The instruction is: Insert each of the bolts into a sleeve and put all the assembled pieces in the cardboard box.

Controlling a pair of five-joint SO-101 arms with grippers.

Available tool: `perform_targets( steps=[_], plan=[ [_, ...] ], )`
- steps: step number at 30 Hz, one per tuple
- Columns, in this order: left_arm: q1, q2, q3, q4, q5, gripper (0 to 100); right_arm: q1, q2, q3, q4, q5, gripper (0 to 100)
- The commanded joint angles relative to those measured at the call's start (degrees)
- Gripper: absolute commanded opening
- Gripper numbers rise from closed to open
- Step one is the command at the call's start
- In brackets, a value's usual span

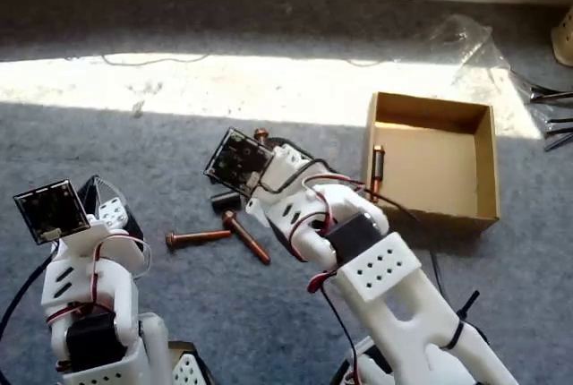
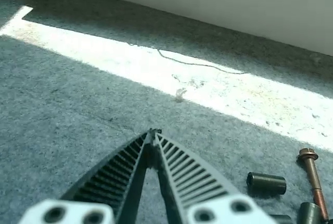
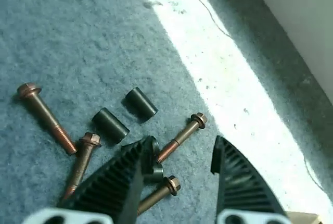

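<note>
My right gripper hangs part open over crowded bolts and sleeves, cardboard box at its three o'clock. Closing here would pinch only air. Left gripper: closed, empty.

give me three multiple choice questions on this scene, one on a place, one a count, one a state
1. Where does the high view's assembled piece lie? A on the carpet; B in the cardboard box; C in a gripper.
2. How many bolts does the right wrist view show? A one; B four; C seven.
3. How do the fingers of the left gripper stand? A wide open; B shut on a bolt; C shut, nothing between.
Answers: B, it rests by the box's wall; B, four copper heads count out; C, the tips meet.
</note>
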Motion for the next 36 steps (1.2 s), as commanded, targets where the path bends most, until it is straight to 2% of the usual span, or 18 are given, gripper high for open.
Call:
perform_targets(
  steps=[1, 3, 9, 15, 26, 30, 36],
  plan=[
    [-1.1, -0.4, -2.86, 0.44, 0.0, 1, -0.84, 7.78, -6.46, -2.24, 2.64, 16.4],
    [-1.1, -0.4, -2.86, 0.44, 0.0, 1, -1.01, 14.46, -10.68, -2.24, 3.6, 16.4],
    [-1.27, -0.4, -1.45, 0.18, 0.0, 1, -2.42, 31.69, -21.05, -2.24, 16.79, 16.3],
    [-1.36, -0.4, -0.04, -1.14, -0.18, 1, -2.42, 41.27, -24.75, -2.24, 21.54, 16.3],
    [-5.41, -0.4, -0.31, -1.49, 0.0, 1, -5.93, 44.53, -24.4, -2.42, 23.47, 16.3],
    [-5.32, -0.4, -0.31, -1.49, 0.0, 1, -6.11, 44.53, -24.48, -2.51, 28.66, 16.3],
    [-5.41, -0.4, -0.31, -1.49, 0.0, 1, -6.11, 44.62, -24.22, -2.51, 28.13, 16.3]
  ],
)
